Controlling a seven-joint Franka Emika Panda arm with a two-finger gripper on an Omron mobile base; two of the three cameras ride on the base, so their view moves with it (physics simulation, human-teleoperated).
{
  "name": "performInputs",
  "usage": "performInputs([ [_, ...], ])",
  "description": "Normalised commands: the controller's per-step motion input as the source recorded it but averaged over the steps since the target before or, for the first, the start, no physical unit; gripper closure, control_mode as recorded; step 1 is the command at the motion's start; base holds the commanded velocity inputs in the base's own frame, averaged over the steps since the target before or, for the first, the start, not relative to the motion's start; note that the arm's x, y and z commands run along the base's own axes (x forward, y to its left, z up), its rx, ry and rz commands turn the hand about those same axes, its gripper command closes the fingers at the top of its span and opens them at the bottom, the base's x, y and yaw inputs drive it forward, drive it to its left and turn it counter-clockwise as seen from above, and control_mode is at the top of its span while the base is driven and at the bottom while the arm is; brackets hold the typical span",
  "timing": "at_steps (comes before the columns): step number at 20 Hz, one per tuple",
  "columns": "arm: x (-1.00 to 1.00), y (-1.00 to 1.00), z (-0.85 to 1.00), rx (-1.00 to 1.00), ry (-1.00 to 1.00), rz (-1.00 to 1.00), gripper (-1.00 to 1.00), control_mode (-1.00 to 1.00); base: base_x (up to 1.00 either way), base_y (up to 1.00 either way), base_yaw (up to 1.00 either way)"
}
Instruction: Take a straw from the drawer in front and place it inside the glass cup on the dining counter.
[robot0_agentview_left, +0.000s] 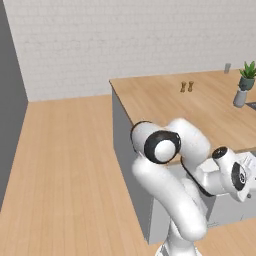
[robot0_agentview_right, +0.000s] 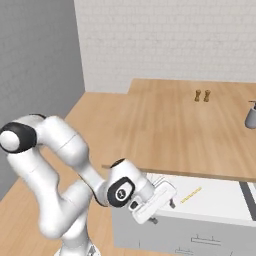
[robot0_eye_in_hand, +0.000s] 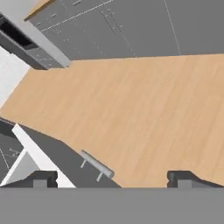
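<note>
No readable text, label, brand or number anywhere

The drawer (robot0_agentview_right: 210, 207) is standing pulled open under the dining counter (robot0_agentview_right: 165, 135), white interior showing. The straw (robot0_agentview_right: 190, 194) (thin, pale yellow) is lying slantwise inside. The glass cup (robot0_agentview_left: 227, 68) is sitting upright at the counter's far edge.

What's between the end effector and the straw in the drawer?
Just bare white drawer floor between the end effector and the straw, seen in the right base view.
</note>
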Motion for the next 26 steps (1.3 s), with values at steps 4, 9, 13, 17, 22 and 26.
performInputs([
  [4,0.66,0.00,1.00,0.45,-0.20,-0.51,-1.00,-1.00,0.00,0.00,0.00],
  [9,0.69,-0.01,1.00,0.46,-0.12,-0.44,-1.00,-1.00,0.00,0.00,0.00],
  [13,0.41,-0.36,0.27,0.43,0.00,-0.24,-1.00,-1.00,0.00,0.00,0.00],
  [17,0.14,-0.31,-0.67,0.16,-0.08,-0.02,-1.00,-1.00,0.00,0.00,0.00],
  [22,0.33,0.11,-0.31,-0.04,-0.16,0.00,-1.00,-1.00,0.00,0.00,0.00],
  [26,0.31,0.08,-0.39,-0.13,-0.05,0.00,-1.00,-1.00,0.00,0.00,0.00],
])
